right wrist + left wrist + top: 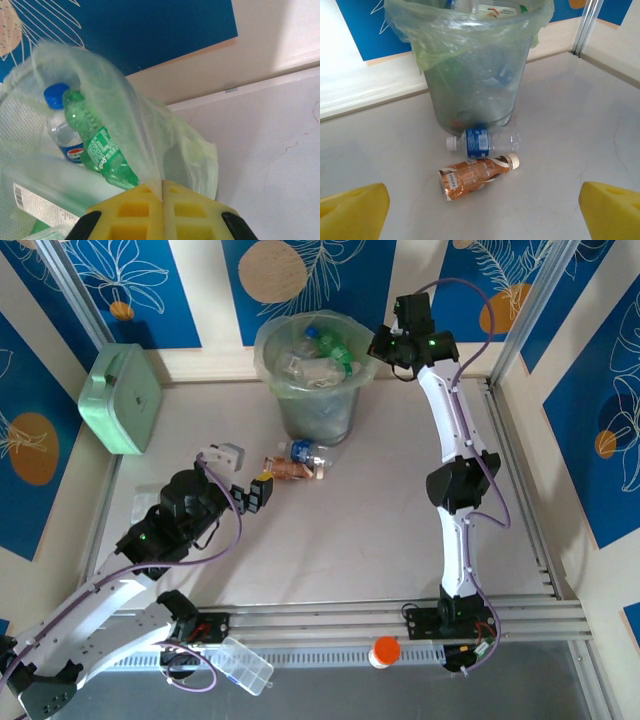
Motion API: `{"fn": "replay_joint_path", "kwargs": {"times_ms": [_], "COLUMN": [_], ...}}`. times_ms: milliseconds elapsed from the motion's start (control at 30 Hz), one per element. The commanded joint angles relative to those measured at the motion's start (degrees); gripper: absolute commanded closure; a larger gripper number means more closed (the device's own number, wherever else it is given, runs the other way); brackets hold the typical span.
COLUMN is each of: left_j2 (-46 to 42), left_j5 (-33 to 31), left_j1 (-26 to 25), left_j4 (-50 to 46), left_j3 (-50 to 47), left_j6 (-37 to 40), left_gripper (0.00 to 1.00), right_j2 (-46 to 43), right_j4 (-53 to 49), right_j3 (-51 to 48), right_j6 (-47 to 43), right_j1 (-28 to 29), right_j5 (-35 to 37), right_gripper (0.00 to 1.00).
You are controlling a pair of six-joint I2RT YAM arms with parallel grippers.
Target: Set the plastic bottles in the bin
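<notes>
While one bin [475, 85] stands upright, two bottles [485, 142] [472, 177] lie beside it.

Bright, even, daylight-like light fills all three views, seemingly from above; in the top view the pale table [350, 540] carries only soft, short shadows beneath the arms [455, 490]. In the left wrist view the plastic liner [470, 35] shows sheen and small glints, the wall [350, 60] at left is washed nearly white, and the yellow pads [351, 214] in the lower corners are blurred. In the right wrist view the upper right wall is blown out, and the nearest liner fold and a clear bottle [45, 197] look soft
</notes>
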Motion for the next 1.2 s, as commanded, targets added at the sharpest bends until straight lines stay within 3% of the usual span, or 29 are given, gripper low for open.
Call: {"fn": "replay_joint_path", "kwargs": {"times_ms": [0,267,467,567,700,933,1167], "left_j2": [-0.67,-1.09,-1.08,-0.28,4.07,10.66,22.19], "left_j5": [-0.72,-0.70,-1.76,-2.55,1.46,2.59,4.53], "left_j1": [0.24,0.23,0.25,0.10,0.12,-0.07,-0.99], "left_j4": [1.58,1.74,1.04,-2.54,-9.90,-20.24,-23.13], "left_j3": [-0.56,-0.49,-0.34,0.07,0.18,1.35,5.66], "left_j6": [-0.42,-0.68,-2.43,-10.55,-17.98,-17.67,-14.37], "left_gripper": [0.03,0.03,0.03,0.01,0.01,0.01,0.01], "right_j2": [-4.47,-11.17,-26.69,-32.85,-38.42,-45.74,-55.61], "right_j4": [-4.05,-9.31,-0.28,2.13,2.08,1.64,3.30], "right_j3": [1.48,-8.76,-32.98,-40.72,-45.88,-51.71,-60.94], "right_j6": [-0.69,3.75,5.27,6.07,5.96,5.99,8.71], "right_j1": [0.28,-1.80,-1.86,-2.09,-2.17,-2.59,-2.42], "right_j5": [2.43,-4.25,-5.69,-6.09,-5.78,-6.10,-8.45], "right_gripper": [1.00,1.00,1.00,1.00,1.00,1.00,1.00]}}
